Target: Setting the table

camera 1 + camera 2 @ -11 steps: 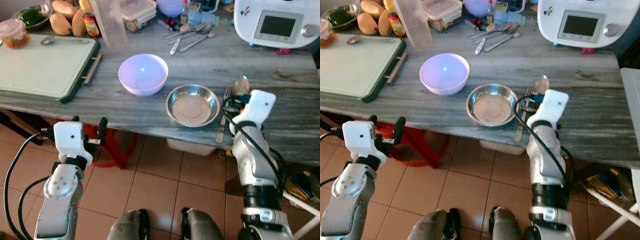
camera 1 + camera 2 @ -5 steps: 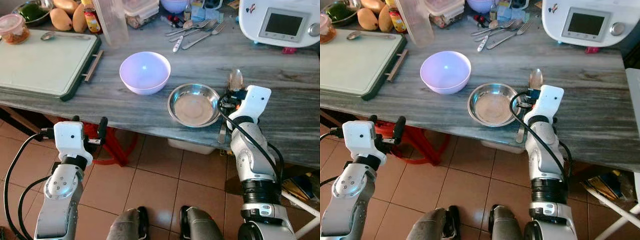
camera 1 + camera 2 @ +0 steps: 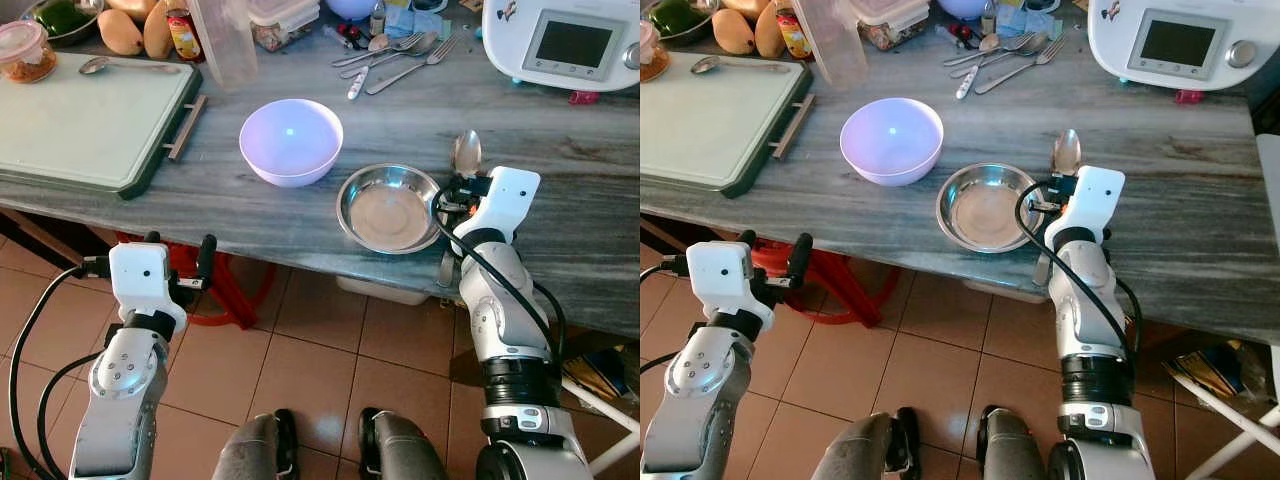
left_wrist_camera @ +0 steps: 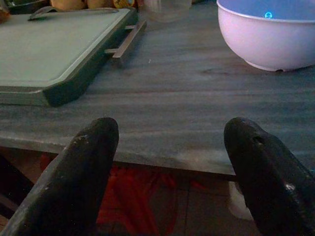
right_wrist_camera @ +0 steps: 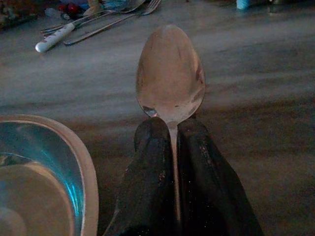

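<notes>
- While its two black fingers pinch the neck of the spoon (image 5: 171,73), the right gripper (image 5: 172,142) sits low over the table (image 3: 300,215), just to the right of the steel dish (image 3: 388,208).
- Compared with a second ago, the spoon's bowl pokes out farther toward the back of the table, so the arm has pushed forward along the dish's right side.
- The fork (image 3: 445,268) that a second ago lay in plain sight beside the spoon is now mostly hidden under the right wrist; only its handle end shows at the table edge.
- That suggests the spoon is being lined up next to the fork, and the likely next step is to lower it flat and let go.
- I cannot tell from these pictures whether the spoon's bowl already touches the table.
- The lilac bowl (image 3: 291,141) stands near the dish, behind it and to the left, unmoved.
- The left gripper (image 4: 170,162) hangs with fingers spread wide, holding nothing, just short of the table edge, as it did before.
- More cutlery (image 3: 395,58) and a cutting board (image 3: 90,125) lie farther off.
</notes>
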Controlling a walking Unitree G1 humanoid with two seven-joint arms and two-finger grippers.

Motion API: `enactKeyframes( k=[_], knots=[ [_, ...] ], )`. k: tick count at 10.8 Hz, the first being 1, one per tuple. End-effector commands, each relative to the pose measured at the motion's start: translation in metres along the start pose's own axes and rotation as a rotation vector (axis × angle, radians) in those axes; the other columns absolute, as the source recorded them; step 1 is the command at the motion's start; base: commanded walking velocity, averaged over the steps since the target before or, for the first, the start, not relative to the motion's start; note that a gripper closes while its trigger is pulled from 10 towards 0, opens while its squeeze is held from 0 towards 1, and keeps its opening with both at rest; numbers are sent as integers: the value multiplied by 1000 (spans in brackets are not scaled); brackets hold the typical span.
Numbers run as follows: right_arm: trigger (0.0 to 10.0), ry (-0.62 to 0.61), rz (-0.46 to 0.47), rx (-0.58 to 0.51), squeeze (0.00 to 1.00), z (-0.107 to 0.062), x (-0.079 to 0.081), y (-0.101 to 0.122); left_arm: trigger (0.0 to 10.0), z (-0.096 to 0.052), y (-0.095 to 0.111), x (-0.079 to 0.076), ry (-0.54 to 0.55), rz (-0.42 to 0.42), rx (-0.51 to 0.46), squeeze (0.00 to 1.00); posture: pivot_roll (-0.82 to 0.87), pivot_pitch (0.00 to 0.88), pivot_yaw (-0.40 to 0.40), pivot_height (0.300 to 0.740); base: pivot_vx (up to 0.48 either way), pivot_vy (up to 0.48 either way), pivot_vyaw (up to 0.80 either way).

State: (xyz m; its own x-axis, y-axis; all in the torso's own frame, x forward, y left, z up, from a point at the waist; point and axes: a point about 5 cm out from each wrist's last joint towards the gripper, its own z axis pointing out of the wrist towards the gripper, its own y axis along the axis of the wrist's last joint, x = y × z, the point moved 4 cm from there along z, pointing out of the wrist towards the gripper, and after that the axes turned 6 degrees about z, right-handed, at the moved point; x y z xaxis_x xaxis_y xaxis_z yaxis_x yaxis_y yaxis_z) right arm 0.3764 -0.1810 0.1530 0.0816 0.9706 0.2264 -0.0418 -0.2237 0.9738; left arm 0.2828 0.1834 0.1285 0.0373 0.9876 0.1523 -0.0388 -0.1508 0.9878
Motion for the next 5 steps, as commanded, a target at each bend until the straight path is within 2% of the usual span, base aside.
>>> enactKeyframes(
  k=[1,5],
  knots=[
    [10000,5,8,64,0,-3,-1,-19,10000,-4,-1,2,5,11,10,0,0,231,74,740,0,0,0],
    [10000,34,3,32,0,-3,4,-14,10000,-3,-2,0,2,11,9,0,-1,231,72,740,0,0,0]
  ],
)
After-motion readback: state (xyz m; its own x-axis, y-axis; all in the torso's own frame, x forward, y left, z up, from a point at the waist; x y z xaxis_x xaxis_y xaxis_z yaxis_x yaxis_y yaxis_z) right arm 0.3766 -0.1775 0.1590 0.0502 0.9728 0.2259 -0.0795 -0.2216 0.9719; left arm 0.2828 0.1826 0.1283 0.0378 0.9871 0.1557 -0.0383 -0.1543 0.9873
